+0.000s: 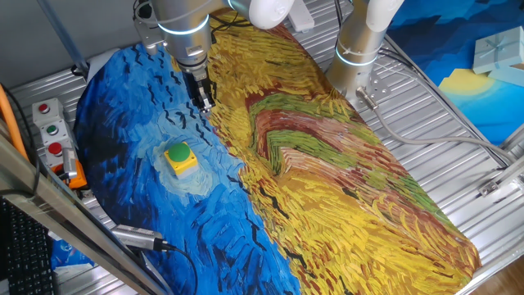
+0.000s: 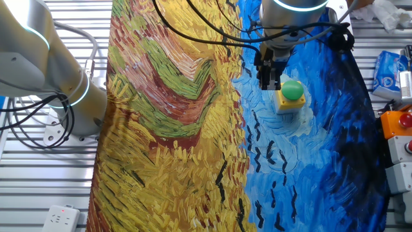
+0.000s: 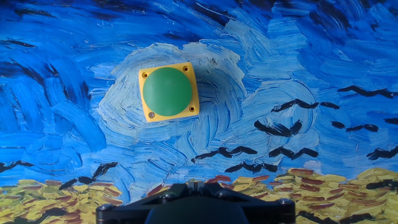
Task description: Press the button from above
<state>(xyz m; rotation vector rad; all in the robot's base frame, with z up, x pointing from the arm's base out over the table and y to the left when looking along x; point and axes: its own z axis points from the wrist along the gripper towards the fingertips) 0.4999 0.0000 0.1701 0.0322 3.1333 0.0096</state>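
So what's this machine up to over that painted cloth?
A robot arm is going after the button, a green dome on a small yellow box sitting on the blue part of the painted cloth. Its gripper hangs in the air off to one side of the button, not touching it. The hand view shows the button ahead of the hand rather than straight beneath, so it has not been pressed yet. The arm probably has to line up above it and then come down.
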